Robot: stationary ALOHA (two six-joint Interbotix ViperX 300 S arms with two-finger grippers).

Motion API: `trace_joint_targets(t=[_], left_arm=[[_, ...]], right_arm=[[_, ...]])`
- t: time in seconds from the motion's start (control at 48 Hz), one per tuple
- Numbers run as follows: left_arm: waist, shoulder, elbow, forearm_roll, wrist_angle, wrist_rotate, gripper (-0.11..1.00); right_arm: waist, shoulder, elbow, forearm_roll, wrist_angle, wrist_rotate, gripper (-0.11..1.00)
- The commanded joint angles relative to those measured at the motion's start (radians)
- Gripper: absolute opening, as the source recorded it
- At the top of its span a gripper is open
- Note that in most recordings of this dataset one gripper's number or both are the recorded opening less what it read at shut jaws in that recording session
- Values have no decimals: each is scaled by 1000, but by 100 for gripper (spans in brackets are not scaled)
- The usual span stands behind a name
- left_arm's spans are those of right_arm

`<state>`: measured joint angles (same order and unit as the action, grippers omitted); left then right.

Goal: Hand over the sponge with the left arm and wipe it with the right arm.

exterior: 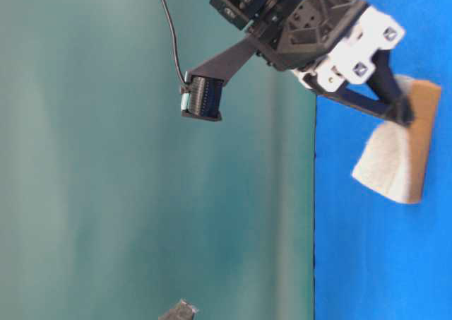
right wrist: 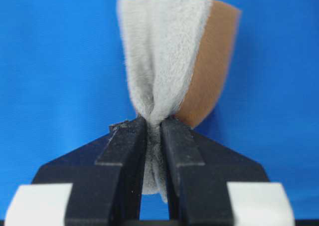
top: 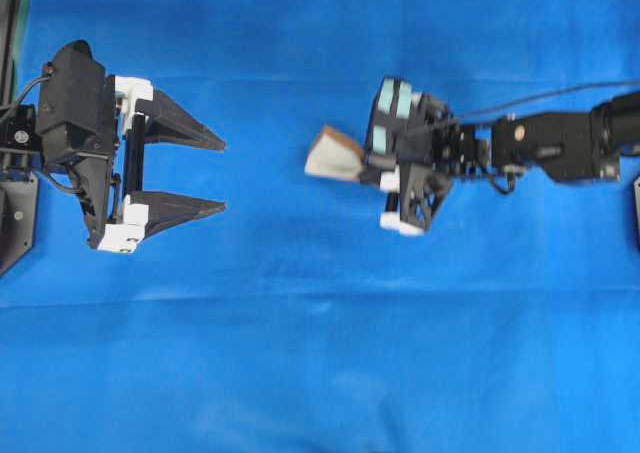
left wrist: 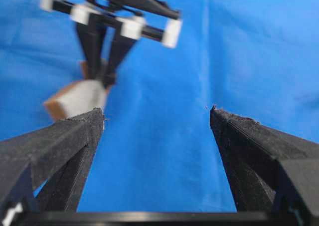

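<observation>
The sponge (top: 333, 156) is pinched by the right pincer (top: 362, 163), projecting toward the left pincer (top: 212, 173), which is held spread, well apart from it.

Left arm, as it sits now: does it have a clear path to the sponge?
Probably yes. The left gripper stands open and empty, facing the sponge across bare blue cloth. But the right gripper is clamped on the sponge, so only its free end is exposed.

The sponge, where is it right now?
The sponge is near the middle of the overhead view, pinched in the right gripper above the blue cloth, well apart from the open left gripper.
</observation>
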<state>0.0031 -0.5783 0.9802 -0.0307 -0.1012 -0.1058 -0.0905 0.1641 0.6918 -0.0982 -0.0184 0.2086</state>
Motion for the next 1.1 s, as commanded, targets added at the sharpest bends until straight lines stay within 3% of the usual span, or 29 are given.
trace_joint_targets(t=[0.0, 0.25, 0.542, 0.708, 1.084], left_arm=[[-2, -3, -11, 2, -15, 0, 83], [-2, -3, -11, 2, -18, 0, 83], [-2, -3, -11, 2, -18, 0, 83], [-2, -2, -11, 2, -18, 0, 83], [-2, -2, -11, 2, -18, 0, 83]], right_arm=[[94, -9, -9, 35, 8, 3, 17], [244, -9, -48, 107, 66, 3, 17], [270, -9, -77, 103, 97, -2, 17], [224, -9, -66, 91, 98, -9, 17], [-3, -14, -11, 6, 67, -11, 17]])
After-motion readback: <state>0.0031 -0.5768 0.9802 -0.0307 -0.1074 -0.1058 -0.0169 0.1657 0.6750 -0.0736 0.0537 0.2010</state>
